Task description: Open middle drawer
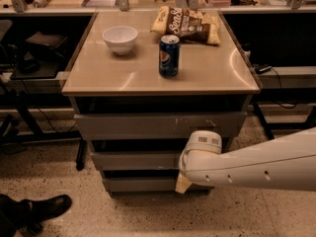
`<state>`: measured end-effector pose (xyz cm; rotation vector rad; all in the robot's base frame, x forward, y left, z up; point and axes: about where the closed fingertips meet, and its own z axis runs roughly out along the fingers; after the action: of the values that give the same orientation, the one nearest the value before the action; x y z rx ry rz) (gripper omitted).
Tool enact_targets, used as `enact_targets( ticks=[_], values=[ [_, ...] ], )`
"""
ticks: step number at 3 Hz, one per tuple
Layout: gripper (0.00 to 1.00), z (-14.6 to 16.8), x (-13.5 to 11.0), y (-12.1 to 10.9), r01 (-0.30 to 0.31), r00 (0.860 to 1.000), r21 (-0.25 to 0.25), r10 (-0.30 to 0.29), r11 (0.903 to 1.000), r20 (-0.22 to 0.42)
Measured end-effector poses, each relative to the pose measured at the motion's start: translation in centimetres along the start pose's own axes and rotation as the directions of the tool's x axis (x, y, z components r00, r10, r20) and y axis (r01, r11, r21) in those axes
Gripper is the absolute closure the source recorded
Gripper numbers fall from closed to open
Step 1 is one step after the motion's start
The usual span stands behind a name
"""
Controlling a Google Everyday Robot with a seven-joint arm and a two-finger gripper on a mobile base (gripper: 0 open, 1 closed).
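Gripper at the cabinet's drawer fronts

The gripper (183,181) sat low at the right end of the middle drawer (136,160), which lay between the scratched top drawer (148,125) and the narrow bottom drawer (138,184). Whether the gripper was spread or closed could not be told.

The middle drawer (133,160) shows a plain grey metal face, flat, level and without a handle, with a dark gap along its top edge. The gripper (185,177) sits at the right end of the face and hides that part. The visible span runs leftward from the gripper.
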<state>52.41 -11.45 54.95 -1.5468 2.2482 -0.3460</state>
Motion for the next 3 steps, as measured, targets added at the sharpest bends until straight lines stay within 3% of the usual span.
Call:
enact_targets(
  ticks=[2, 3],
  values=[
    [0.0, 8.7, 4.2, -2.4, -0.093, 0.996, -0.071, 0.094, 0.9931, 0.0],
    [0.0, 9.4, 4.4, -2.0, -0.087, 0.996, -0.084, 0.087, 0.9927, -0.004]
  ],
)
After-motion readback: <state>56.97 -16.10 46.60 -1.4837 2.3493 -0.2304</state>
